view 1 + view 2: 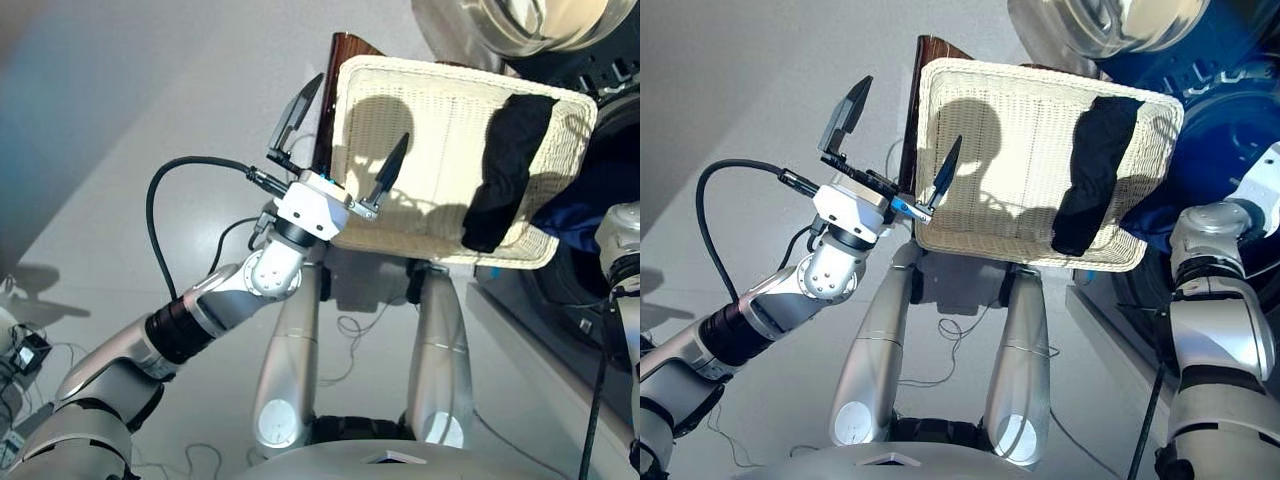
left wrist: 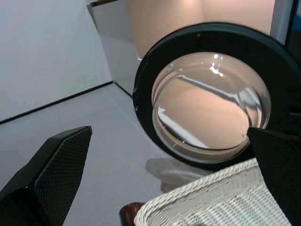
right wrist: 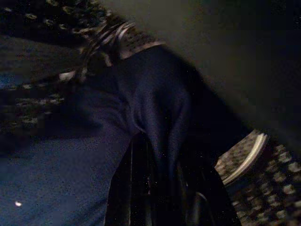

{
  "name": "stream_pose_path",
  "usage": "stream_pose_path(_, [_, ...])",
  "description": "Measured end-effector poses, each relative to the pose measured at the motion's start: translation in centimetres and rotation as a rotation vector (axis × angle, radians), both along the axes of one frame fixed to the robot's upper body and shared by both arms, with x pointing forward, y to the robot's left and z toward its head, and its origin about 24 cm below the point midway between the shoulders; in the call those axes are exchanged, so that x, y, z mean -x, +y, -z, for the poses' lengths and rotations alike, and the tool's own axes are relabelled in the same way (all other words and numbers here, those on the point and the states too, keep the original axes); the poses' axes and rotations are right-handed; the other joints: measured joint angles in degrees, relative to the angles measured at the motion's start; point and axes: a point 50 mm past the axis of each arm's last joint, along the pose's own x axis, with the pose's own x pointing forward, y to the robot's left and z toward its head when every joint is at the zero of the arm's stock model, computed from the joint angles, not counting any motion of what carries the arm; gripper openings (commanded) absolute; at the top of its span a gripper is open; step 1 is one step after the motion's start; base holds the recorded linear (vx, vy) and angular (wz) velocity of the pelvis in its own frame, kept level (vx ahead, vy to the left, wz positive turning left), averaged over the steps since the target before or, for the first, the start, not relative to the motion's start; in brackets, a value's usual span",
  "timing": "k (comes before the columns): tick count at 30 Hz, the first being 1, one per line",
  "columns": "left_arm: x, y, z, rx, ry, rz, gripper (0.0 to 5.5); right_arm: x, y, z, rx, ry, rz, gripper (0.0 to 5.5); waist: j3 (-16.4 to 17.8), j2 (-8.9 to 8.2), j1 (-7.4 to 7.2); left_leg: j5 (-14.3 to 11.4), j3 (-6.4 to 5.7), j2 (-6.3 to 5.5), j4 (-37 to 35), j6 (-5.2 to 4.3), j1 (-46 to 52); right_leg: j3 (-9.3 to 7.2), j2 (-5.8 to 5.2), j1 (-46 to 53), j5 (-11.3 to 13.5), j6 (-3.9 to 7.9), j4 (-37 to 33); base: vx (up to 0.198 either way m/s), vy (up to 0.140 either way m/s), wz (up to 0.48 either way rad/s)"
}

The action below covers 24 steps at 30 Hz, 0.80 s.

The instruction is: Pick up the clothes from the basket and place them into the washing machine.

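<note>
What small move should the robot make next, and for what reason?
Probably the right gripper should go on feeding the navy cloth into the drum, ahead of the black fabric roll, the only garment left in the cream-white woven wicker basket. The navy blue cloth is still only partly in the perforated drum.

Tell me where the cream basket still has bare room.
The cream basket is bare from its left rim, beside the open left pincer, across to the black garment. The right end is crowded: the black garment lies there, with navy cloth just past the rim.
</note>
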Motion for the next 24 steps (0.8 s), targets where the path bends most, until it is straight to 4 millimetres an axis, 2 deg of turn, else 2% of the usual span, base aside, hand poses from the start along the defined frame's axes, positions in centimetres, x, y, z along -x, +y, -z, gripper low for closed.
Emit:
stream_pose_path(4, [0.0, 0.6, -0.1, -0.028, -0.024, -0.028, 5.5, 1.0, -1.2, -0.9, 0.019, 0.008, 0.057, 0.0, 0.0, -0.06, 0.43, 0.0, 1.13, -0.58, 0.6, 0.0, -1.5, 1.75, -0.15, -1.7, 0.6, 0.39, 0.1, 0.0, 0.0, 0.0])
stream_pose_path(7, [0.1, 0.9, -0.1, -0.036, -0.031, -0.034, 5.5, 1.3, -1.7, -1.6, 0.016, 0.011, 0.085, 0.0, 0.1, -0.1, 0.45, 0.0, 1.77, -1.17, 1.5, 0.18, -2.7, 2.55, -0.78, -2.7, 0.8, 1.41, 0.6, 0.0, 0.0, 0.0])
stream_pose_path(11, [0.2, 1.1, -0.3, -0.042, -0.042, -0.036, 5.5, 2.5, -2.8, -2.2, 0.027, 0.024, 0.142, 0.0, 0.1, -0.11, 0.53, 0.0, 2.79, -1.61, 1.6, 0.15, -4.3, 3.41, -1.79, -4.4, 0.7, 1.51, 0.7, 0.0, 0.0, 0.0])
stream_pose_path(15, [0.1, 1.5, -0.2, -0.058, -0.042, -0.058, 5.5, 2.8, -3.3, -2.6, 0.02, 0.036, 0.152, 0.0, 0.1, -0.11, 0.64, 0.0, 4.18, -1.8, 1.4, 0.13, -4.6, 4.36, -1.63, -5.0, 0.7, 1.53, 0.7, 0.0, 0.0, 0.0])
stream_pose_path(17, [0.1, 1.6, -0.2, -0.061, -0.042, -0.062, 5.5, 2.8, -3.3, -2.8, 0.017, 0.035, 0.142, 0.0, 0.1, -0.11, 0.68, 0.0, 4.25, -1.83, 1.7, 0.08, -4.8, 4.89, -1.94, -5.1, 0.7, 1.58, 0.4, 0.0, 0.0, 0.0])
stream_pose_path(22, [0.0, 1.6, -0.2, -0.065, -0.042, -0.069, 5.5, 2.6, -3.3, -3.1, -0.006, 0.01, 0.128, 0.0, 0.1, -0.11, 0.57, 0.0, 4.43, -1.89, 1.5, 0.09, -5.0, 4.82, -1.64, -5.1, 0.7, 1.51, -0.3, 0.0, 0.0, 0.0])
stream_pose_path(23, [0.0, 1.7, -0.2, -0.066, -0.039, -0.071, 5.5, 2.6, -3.3, -3.0, -0.011, 0.01, 0.13, 0.24, 0.1, -0.11, 0.62, 0.0, 4.42, -1.89, 1.6, 0.09, -5.0, 4.83, -1.71, -5.0, 0.7, 1.51, -0.2, 0.0, 0.0, 0.0])
stream_pose_path(24, [0.0, 1.7, -0.1, -0.066, -0.038, -0.072, 5.5, 2.6, -3.3, -3.0, -0.011, 0.01, 0.129, 5.5, 0.1, -0.11, 0.67, 0.0, 4.44, -1.9, 1.7, 0.09, -4.9, 4.82, -1.61, -4.9, 0.7, 1.49, -0.2, 0.0, 0.0, 0.0])
